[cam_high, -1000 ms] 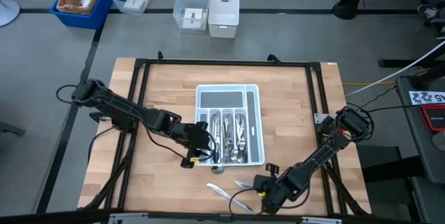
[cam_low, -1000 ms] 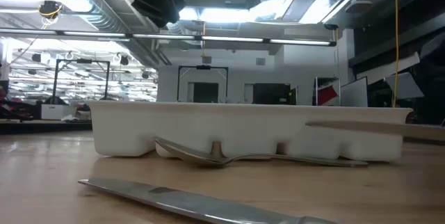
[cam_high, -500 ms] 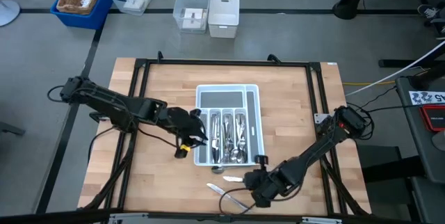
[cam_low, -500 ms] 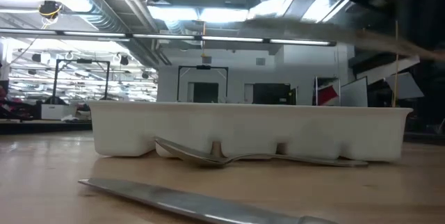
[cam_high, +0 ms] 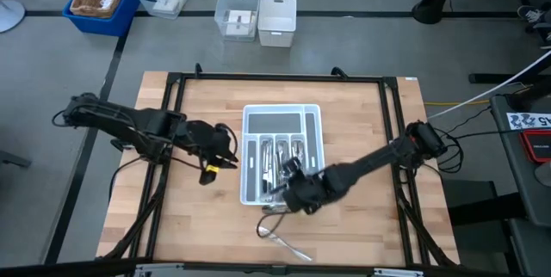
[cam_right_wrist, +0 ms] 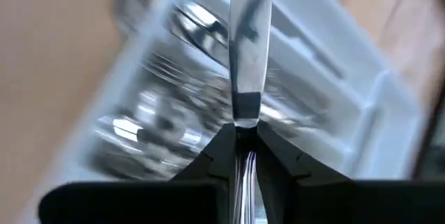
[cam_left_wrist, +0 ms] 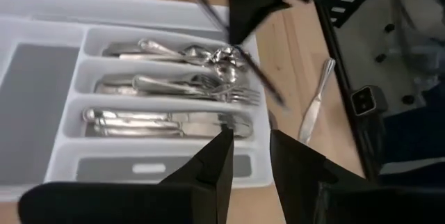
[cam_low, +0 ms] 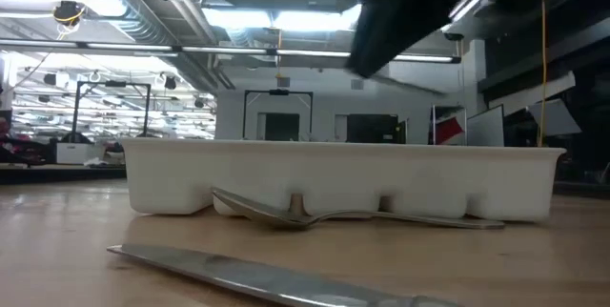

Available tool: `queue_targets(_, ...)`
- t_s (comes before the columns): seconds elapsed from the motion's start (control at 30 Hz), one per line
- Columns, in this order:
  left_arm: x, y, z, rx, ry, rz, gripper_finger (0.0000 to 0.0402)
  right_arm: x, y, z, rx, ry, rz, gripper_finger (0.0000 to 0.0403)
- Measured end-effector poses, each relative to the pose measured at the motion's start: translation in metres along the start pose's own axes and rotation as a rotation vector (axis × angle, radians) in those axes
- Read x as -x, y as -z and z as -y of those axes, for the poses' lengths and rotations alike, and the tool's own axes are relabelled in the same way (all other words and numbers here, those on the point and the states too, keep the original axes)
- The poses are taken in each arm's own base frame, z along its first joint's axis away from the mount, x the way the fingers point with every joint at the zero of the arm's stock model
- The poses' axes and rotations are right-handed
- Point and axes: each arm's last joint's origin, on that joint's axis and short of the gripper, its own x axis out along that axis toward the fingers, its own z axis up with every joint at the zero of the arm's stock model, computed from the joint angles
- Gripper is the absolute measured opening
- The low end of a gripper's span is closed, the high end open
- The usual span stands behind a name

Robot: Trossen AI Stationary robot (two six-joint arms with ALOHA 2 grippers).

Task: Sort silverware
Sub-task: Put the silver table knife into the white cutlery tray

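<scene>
The white divided tray (cam_high: 250, 119) holds spoons, forks and knives in three slots (cam_left_wrist: 174, 85). My right gripper (cam_high: 291, 184) hovers over the tray's near end, shut on a knife (cam_right_wrist: 247, 36). That knife shows as a thin dark bar (cam_left_wrist: 245, 56) in the left wrist view. My left gripper (cam_high: 225, 151) is open and empty, left of the tray (cam_left_wrist: 42, 1). A spoon (cam_high: 269, 210) and a knife (cam_high: 286, 243) lie flat on the table near the tray; the low view shows the same spoon (cam_low: 286, 214) and knife (cam_low: 267, 274). My right gripper pinches the knife between its two fingers (cam_right_wrist: 221, 147) near its middle. The knife runs across the fingers' line and sticks out on both sides of them. It is lifted clear, slanting above the tray's filled slots.
Black frame rails (cam_high: 275, 77) border the wooden table. Off the table's far side stand clear bins (cam_high: 238, 10), a white box (cam_high: 277, 21) and a blue basket (cam_high: 101, 0). Bare wood (cam_high: 362, 131) lies right of the tray and bare wood (cam_high: 198, 217) near-left of it.
My right gripper has carried the knife up off the table near the near edge and moved it toward the far-left, over the tray's near end. My left gripper has drawn back from the tray's left slot, toward the table's left and far side.
</scene>
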Motion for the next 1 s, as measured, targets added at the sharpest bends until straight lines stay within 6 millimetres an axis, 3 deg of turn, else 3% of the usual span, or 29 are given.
queue_targets(0.23, 0.010, 0.003, -0.001, 0.079, -0.003, -0.005, 0.0085, -0.018, 0.012, 0.049, 0.433, 0.098, -0.039, 0.0044)
queue_targets(0.43, 0.010, 0.003, -0.001, 0.151, -0.012, 0.002, 0.0085, -0.027, 0.020, 0.076, 0.717, 0.091, -0.025, 0.0044)
queue_targets(0.67, 0.010, 0.002, -0.004, 0.226, -0.101, 0.038, 0.0085, -0.034, 0.022, 0.087, 0.903, 0.033, 0.134, 0.0044)
queue_targets(1.0, 0.010, 0.001, -0.007, 0.312, -0.203, 0.090, 0.0085, -0.045, 0.017, 0.087, 0.915, 0.003, 0.275, 0.0044)
